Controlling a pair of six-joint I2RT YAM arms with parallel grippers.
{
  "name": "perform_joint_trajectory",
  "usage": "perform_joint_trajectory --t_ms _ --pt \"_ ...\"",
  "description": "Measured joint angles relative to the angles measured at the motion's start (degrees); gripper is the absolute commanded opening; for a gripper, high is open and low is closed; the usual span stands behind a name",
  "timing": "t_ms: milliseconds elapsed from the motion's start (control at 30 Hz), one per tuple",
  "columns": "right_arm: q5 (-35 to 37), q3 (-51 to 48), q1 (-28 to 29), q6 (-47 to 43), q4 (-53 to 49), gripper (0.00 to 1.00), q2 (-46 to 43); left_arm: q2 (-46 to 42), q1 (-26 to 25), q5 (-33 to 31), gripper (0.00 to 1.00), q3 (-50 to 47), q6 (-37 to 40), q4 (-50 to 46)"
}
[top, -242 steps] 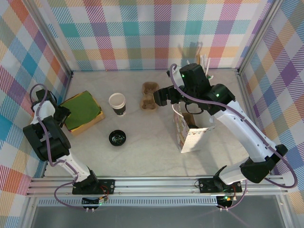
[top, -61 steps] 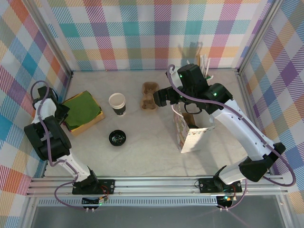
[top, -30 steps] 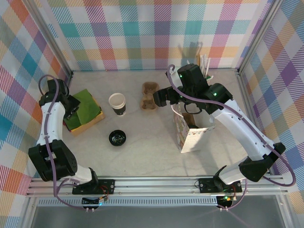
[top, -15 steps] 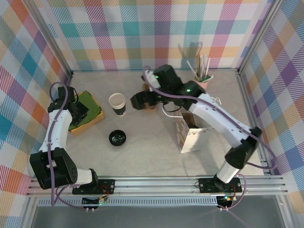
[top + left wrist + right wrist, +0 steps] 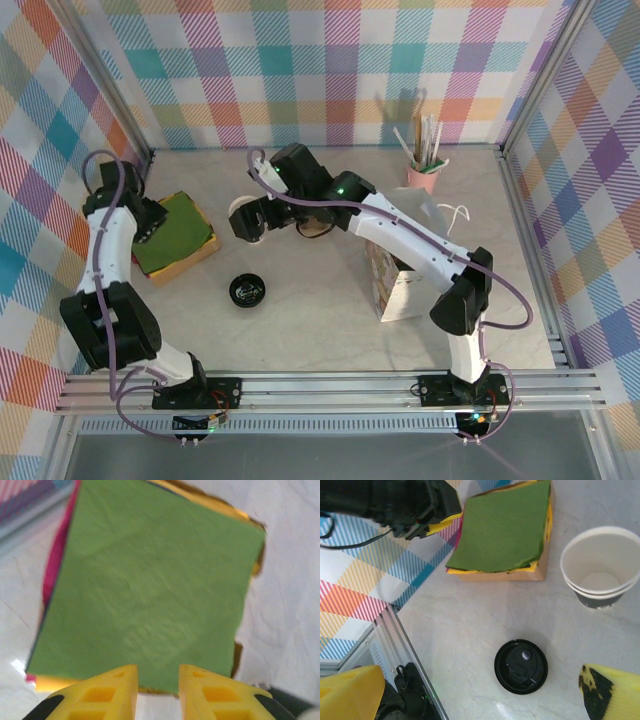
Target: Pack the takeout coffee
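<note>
A lidless takeout coffee cup [image 5: 238, 208] [image 5: 600, 570] with a white rim stands upright at mid-table. A loose black lid [image 5: 247, 290] [image 5: 521, 666] lies flat on the table in front of it. My right gripper [image 5: 254, 218] [image 5: 480, 695] hovers above the cup and lid, open wide, nothing between its fingers. The white paper bag [image 5: 400, 285] stands open at the right. My left gripper [image 5: 148, 225] [image 5: 157, 680] hangs over the green napkin stack [image 5: 172, 232] [image 5: 150, 580], its yellow fingers a little apart and holding nothing.
The napkin stack sits in a shallow cardboard tray at the left wall. A brown cup carrier [image 5: 318, 227] lies behind the right arm. A pink cup of sticks [image 5: 425, 176] stands at the back right. Bare table lies between the lid and the bag.
My right arm has swung left from the bag to above the lidless cup. My left gripper has shifted over the green stack and its fingers have drawn closer together.
</note>
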Motion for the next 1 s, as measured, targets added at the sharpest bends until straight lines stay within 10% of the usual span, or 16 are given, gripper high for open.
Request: perform_joint_trajectory --t_ms 167,1000 --pt "-0.07 3.04 0.96 -0.42 -0.92 0.99 1.07 6.14 3.93 -3.21 0.43 2.21 0.20 0.42" --pt "-0.24 10.40 1.99 -1.11 -7.37 0.99 6.10 18.56 9.16 -4.44 0.46 0.96 0.13 9.38"
